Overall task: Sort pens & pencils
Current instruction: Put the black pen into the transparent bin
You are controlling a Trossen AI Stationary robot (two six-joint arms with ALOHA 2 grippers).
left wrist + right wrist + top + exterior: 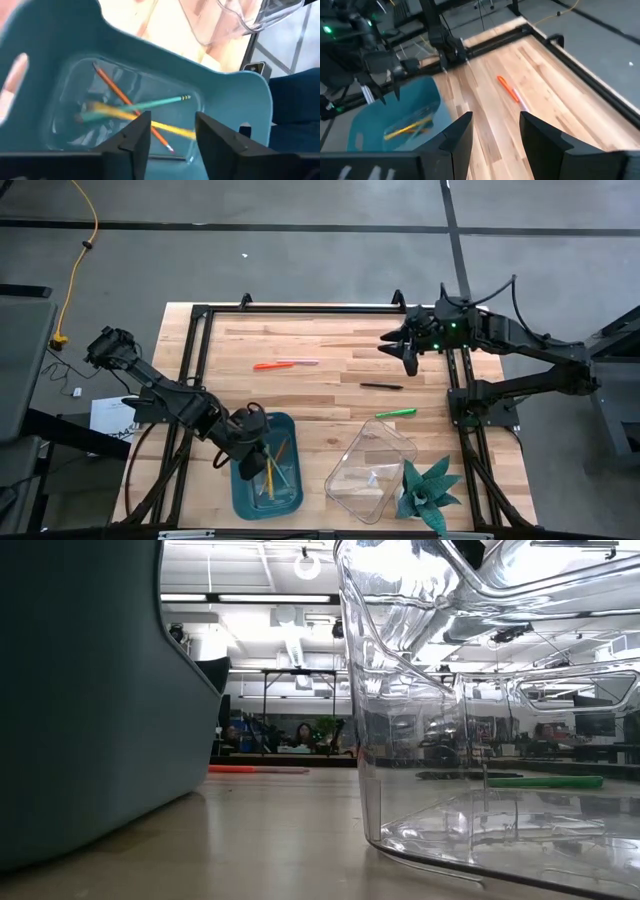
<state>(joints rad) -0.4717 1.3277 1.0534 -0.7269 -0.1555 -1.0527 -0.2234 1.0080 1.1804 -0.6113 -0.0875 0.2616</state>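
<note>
Two pencils, orange (117, 92) and greenish, lie crossed in the blue tray (268, 470); a yellow one, just let go, is still dropping in. My left gripper (172, 131) hovers open just above them, over the tray's far end (250, 430), holding nothing. On the table lie a red-orange pen (272, 365) with a pale pinkish stick (303, 362) at its right end, a black pen (382, 386) and a green pen (396, 413). My right gripper (408, 352) is open, up in the air by the table's far right corner; its wrist view looks down on the red-orange pen (506, 88) and the tray (395, 120).
A clear plastic container (370, 470) sits at the near edge, right of the tray, with a green artificial plant (430, 492) beside it. A black frame (300, 310) borders the table. Bare wood lies between the pens and the tray. Low view: tray wall (90, 700), container (480, 720).
</note>
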